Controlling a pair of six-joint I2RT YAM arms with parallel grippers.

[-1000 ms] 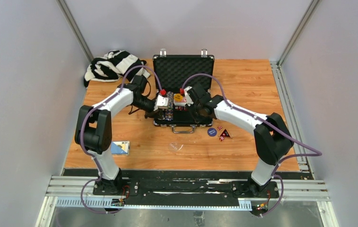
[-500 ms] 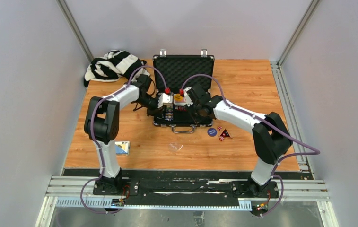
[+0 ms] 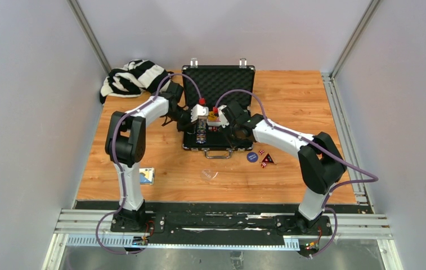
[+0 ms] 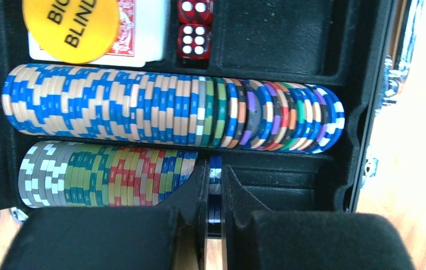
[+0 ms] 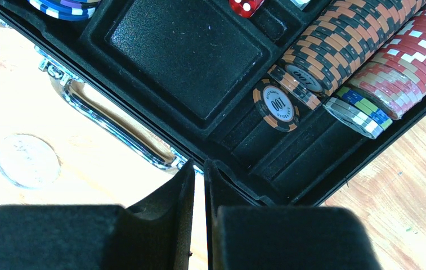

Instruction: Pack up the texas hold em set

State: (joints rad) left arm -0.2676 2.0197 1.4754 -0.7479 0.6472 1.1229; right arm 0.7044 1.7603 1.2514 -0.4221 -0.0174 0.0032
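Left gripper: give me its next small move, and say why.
Probably open a little and let go. The left gripper is shut on a blue-and-white chip that stands on edge in the lower slot of the briefcase, right beside the end of the lower chip row. The chip looks lined up with that row, though whether it is fully seated is hidden.

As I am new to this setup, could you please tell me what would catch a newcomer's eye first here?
The open black briefcase at the middle of the table draws the eye. Inside, the left wrist view shows long rows of multicoloured poker chips beside a yellow Big Blind button, and the left gripper pinches one blue chip. A striped cloth lies bunched at the far left corner.
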